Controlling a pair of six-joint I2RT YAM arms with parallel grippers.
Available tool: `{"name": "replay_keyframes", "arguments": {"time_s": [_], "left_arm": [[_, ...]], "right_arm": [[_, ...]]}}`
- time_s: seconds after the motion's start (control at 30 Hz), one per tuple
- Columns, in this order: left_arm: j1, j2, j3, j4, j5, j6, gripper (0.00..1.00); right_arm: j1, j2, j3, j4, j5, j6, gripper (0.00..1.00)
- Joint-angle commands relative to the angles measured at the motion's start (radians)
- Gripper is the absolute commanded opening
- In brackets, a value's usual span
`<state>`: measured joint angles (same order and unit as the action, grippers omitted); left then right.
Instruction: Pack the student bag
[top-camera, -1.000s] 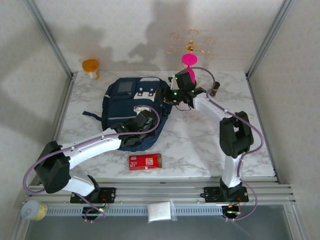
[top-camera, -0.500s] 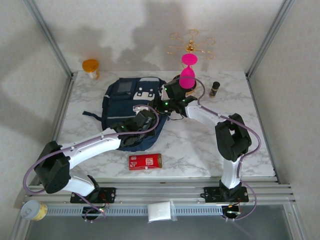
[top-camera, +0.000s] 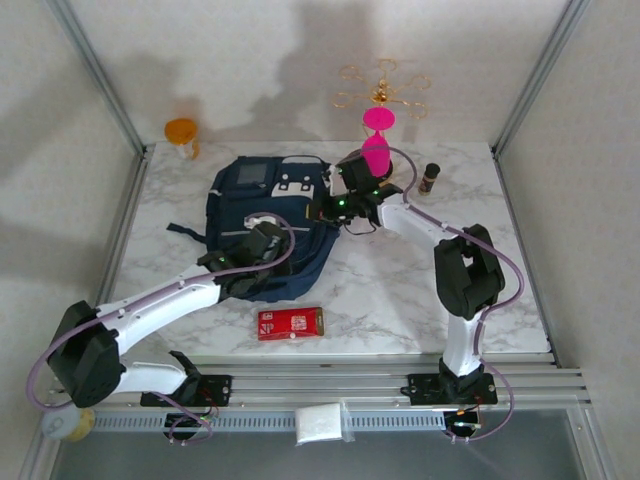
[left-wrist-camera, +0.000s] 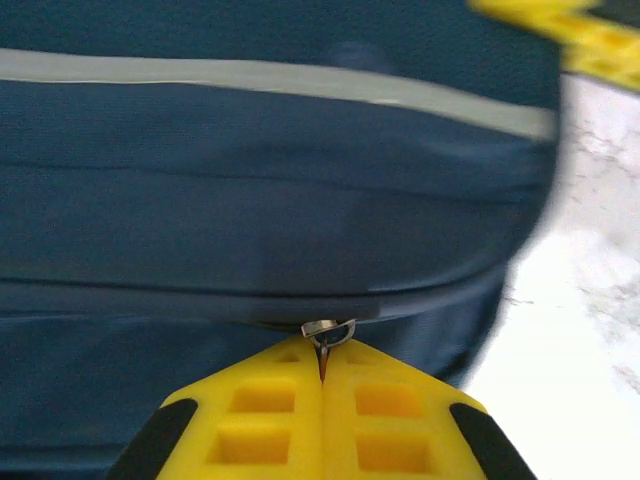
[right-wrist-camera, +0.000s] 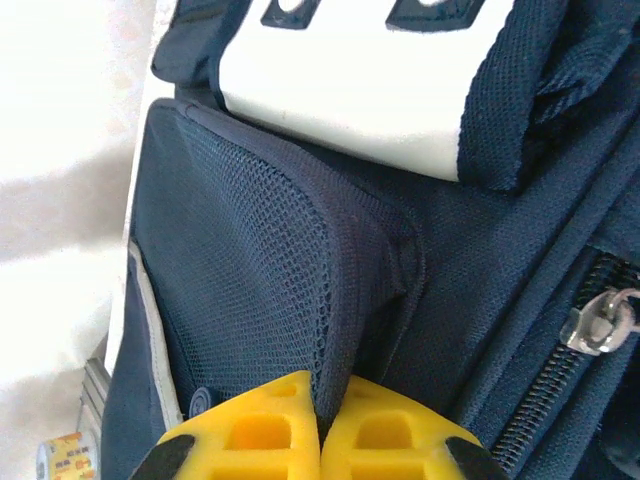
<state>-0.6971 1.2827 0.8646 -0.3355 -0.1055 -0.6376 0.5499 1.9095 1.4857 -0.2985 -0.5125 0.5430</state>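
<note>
Our left claw (left-wrist-camera: 322, 352) is clamped on the small silver metal zipper pull (left-wrist-camera: 328, 330) at the near seam of the student bag (top-camera: 232, 210). This large navy blue fabric backpack with white patches lies flat on the left half of the white marble counter (top-camera: 400, 290). We judge it soft, floppy and fairly light. It would likely bunch or slide if tugged from one point, so the pull tab and a fabric fold are sensible holds. A flat red packet (top-camera: 290, 323) lies just in front of it.

Our right claw (right-wrist-camera: 322, 395) is pinched on a fold of the dark mesh side pocket (right-wrist-camera: 250, 260) at the bag's right edge. Further right the counter is open, with a pink hourglass-shaped ornament (top-camera: 376, 140) and a small dark bottle (top-camera: 430, 177) near the back edge.
</note>
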Motion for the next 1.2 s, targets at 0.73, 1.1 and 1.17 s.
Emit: {"name": "replay_keyframes", "arguments": {"time_s": [0.73,1.1,1.17], "left_arm": [[0.055,-0.022,-0.033,0.098,0.119,0.056,0.0],[0.053,-0.024,-0.026,0.106,0.098,0.052,0.0],[0.053,-0.02,-0.024,0.108,0.098,0.052,0.0]], "right_arm": [[0.121,-0.281,-0.284,0.189,0.117,0.301,0.55],[0.19,-0.26,-0.276,0.306,0.217,0.415,0.45],[0.197,-0.27,-0.261,0.264,0.251,0.4,0.47]]}}
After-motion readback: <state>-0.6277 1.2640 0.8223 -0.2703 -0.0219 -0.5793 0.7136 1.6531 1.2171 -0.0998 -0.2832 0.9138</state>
